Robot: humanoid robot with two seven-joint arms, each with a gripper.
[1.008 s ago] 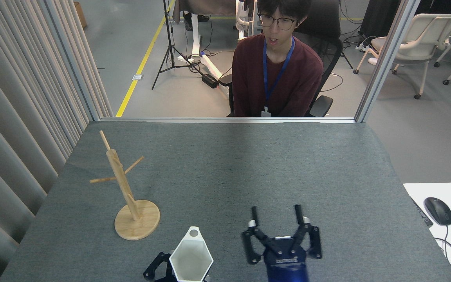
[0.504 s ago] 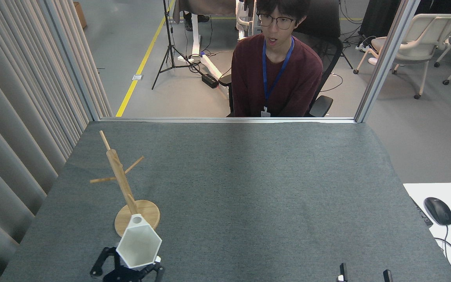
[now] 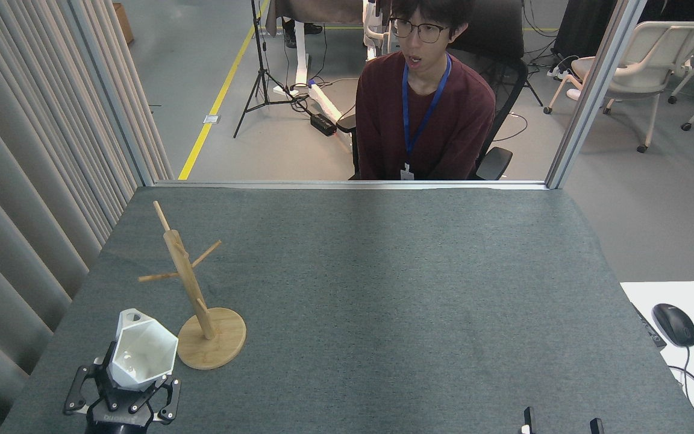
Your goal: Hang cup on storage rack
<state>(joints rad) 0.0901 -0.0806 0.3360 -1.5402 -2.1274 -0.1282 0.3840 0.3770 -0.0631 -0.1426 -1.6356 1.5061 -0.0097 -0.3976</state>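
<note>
Bright, even overhead light, without glare. Soft darker band down the middle of the table; faint shadow beside the storage rack. Sharp focus throughout, slight blur at the bottom left corner only.

My count from here
One cup, one storage rack, two claws, one person, one mouse.

Storage rack stands on table, near-left area. Cup sits just left of rack base, in left gripper. Right gripper at near-right edge. Person seated behind table; mouse far right.
</note>
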